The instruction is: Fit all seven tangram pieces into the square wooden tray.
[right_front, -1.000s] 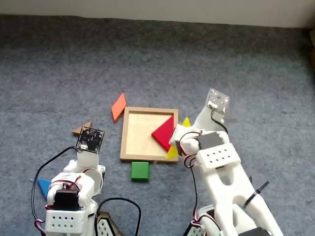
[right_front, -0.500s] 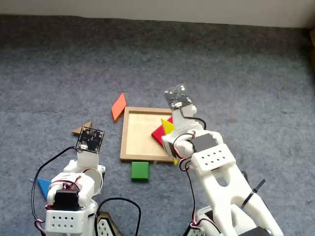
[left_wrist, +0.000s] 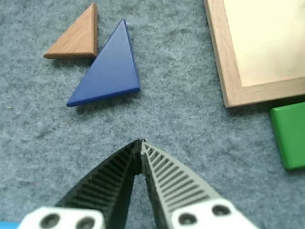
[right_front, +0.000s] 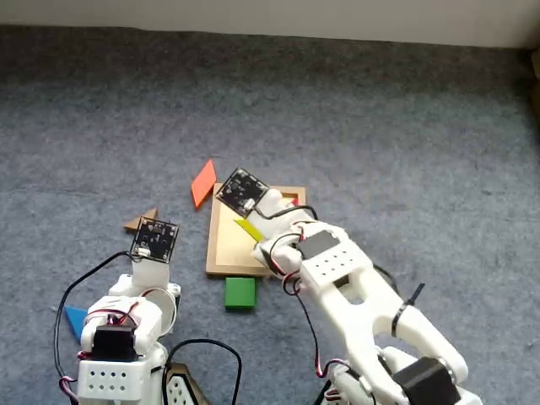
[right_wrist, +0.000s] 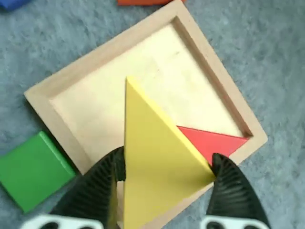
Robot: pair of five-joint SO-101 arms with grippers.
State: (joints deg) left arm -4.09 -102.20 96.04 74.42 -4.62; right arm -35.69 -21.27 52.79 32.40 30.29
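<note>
One risk: my right pincer (right_wrist: 167,160) is clamped on the yellow triangle (right_wrist: 152,176) above the tray (right_wrist: 102,57). Dropped here, it could ride up on the red triangle (right_wrist: 214,143). Left pincer (left_wrist: 139,148) sits closed above the table.

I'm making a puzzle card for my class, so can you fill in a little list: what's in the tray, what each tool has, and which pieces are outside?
In tray: red triangle, flat by one corner of the wooden tray
Right tool: shut on the yellow triangle, over the tray
Left tool: shut, empty, over the carpet
Outside tray: green square, orange piece, brown triangle, dark blue triangle, light blue piece
Still to fit: six pieces
</note>
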